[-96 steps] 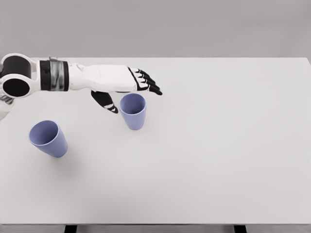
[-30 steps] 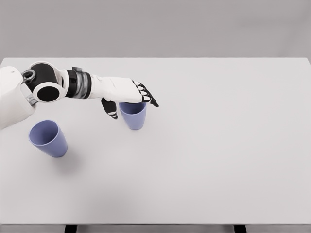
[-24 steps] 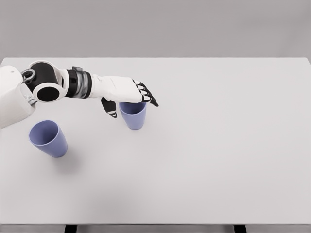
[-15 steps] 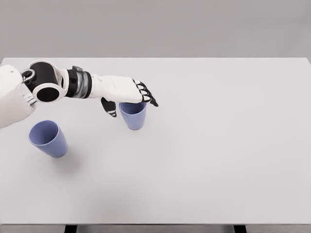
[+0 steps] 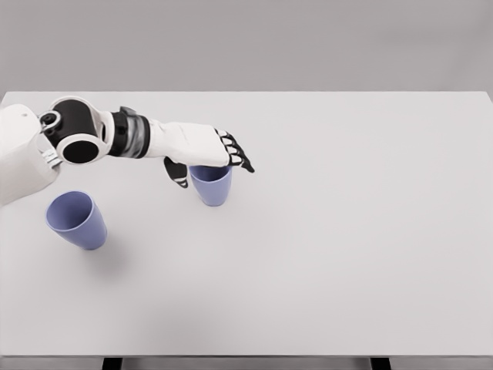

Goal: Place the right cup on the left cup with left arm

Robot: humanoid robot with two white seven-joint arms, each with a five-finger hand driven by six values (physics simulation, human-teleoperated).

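Observation:
Two blue cups stand upright on the white table (image 5: 347,231). The right cup (image 5: 212,187) sits near the table's middle left. The left cup (image 5: 77,220) is apart from it, close to the left edge. My left hand (image 5: 209,164) reaches in from the left and hovers over the right cup's rim, covering its far half. Its fingers (image 5: 237,157) stretch out past the cup's far side, while the thumb (image 5: 177,173) hangs down on the cup's left. The hand is open around the cup and I see no grasp. My right arm is out of view.
The table's front edge runs along the bottom of the picture, with a grey wall behind the table. My left shoulder (image 5: 19,158) bulks at the left edge, just above the left cup.
The left hand has come down from above and behind the right cup to sit over its rim, then crept slightly right. Both cups stand where they were.

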